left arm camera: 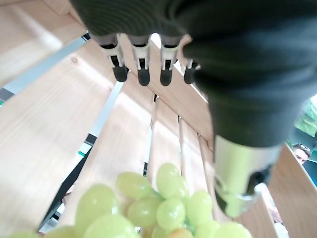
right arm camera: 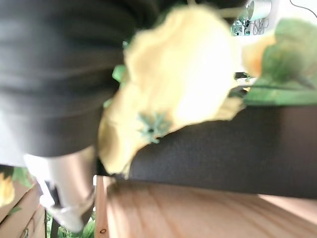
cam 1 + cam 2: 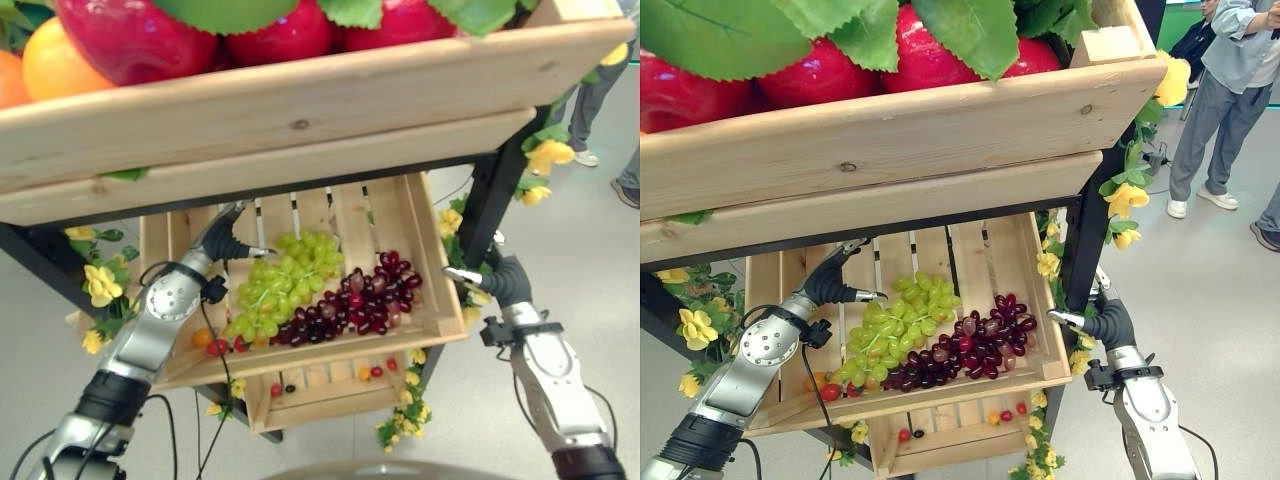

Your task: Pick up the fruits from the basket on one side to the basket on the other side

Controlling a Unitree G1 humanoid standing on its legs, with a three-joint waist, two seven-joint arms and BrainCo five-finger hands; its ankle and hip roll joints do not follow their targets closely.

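Observation:
A bunch of green grapes [image 3: 280, 285] lies in the middle wooden crate [image 3: 425, 240], with a bunch of dark red grapes [image 3: 365, 300] to its right. My left hand [image 3: 225, 240] reaches into that crate at its back left, just above and behind the green grapes [image 1: 168, 208]. Its fingers [image 1: 143, 74] are straight and hold nothing. My right hand [image 3: 500, 280] hovers outside the crate's right wall, beside the stand's black post. It holds nothing, and its thumb [image 2: 64, 198] sticks out straight.
An upper crate [image 3: 300, 110] of red apples and oranges overhangs the grapes. Small red and orange fruits [image 3: 217, 347] lie at the middle crate's front, and more lie in a lower crate [image 3: 320, 385]. Yellow flowers [image 2: 173, 84] trim the stand. A person [image 3: 1230, 90] stands at the far right.

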